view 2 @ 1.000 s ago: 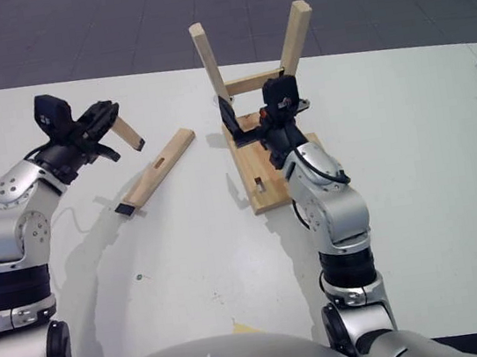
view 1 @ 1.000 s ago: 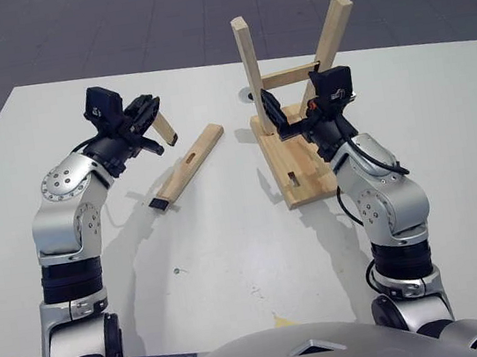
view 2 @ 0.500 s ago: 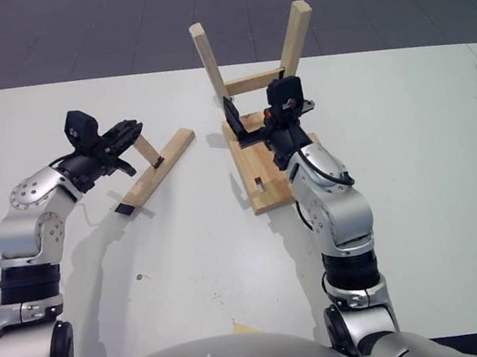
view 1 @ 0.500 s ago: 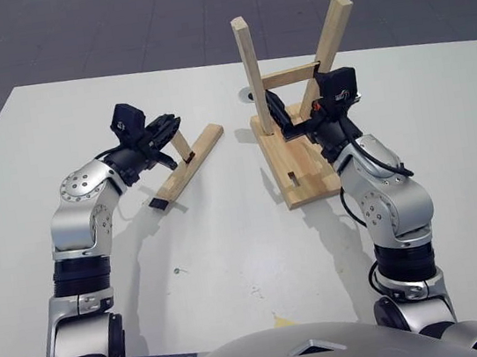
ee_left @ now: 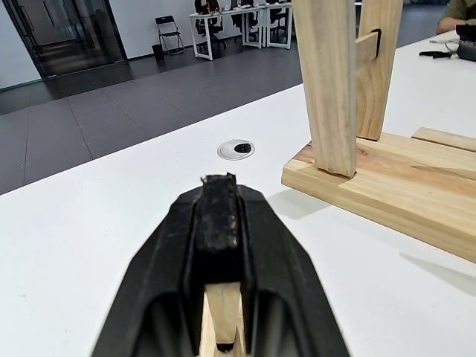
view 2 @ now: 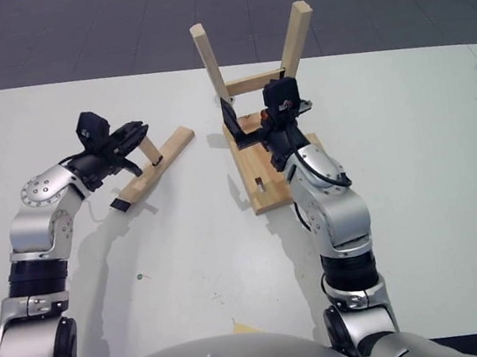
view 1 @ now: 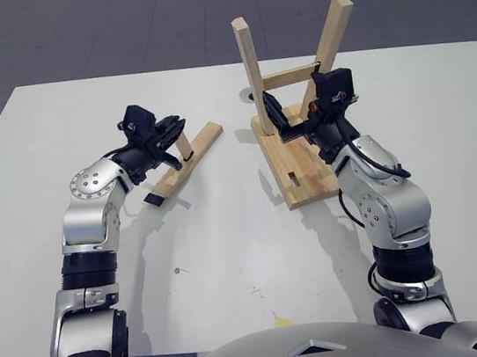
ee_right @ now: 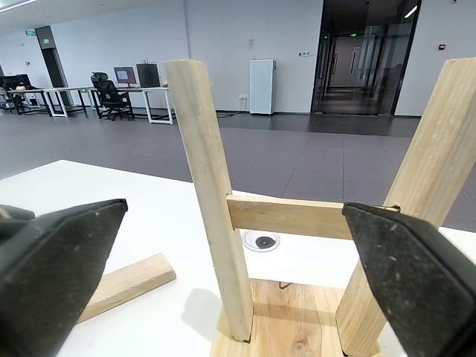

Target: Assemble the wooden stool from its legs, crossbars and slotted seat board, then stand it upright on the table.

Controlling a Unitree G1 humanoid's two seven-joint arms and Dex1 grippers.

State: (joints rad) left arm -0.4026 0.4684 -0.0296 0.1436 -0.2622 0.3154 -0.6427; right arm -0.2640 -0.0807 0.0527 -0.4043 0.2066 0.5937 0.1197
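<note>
Wood is clamped between the closed black fingers of the left hand (view 1: 170, 133): a short crossbar (view 1: 183, 145), held steeply tilted. Its lower end is set against the loose leg (view 1: 168, 185), near the slot; whether it is seated there cannot be told. That leg lies flat on the white desk (view 1: 231, 250), and a black cap (view 1: 155, 201) is seen at its nearer end. The right hand (view 1: 294, 119) is held wide apart, with nothing gripped, its fingers (ee_right: 52, 260) spread just in front of the two standing legs. The left upright leg (view 1: 249, 62) and the right upright leg (view 1: 332, 36) are planted in the seat board (view 1: 302, 178), which lies flat on the desk, and are joined by a fitted crossbar (view 1: 288, 75).
</note>
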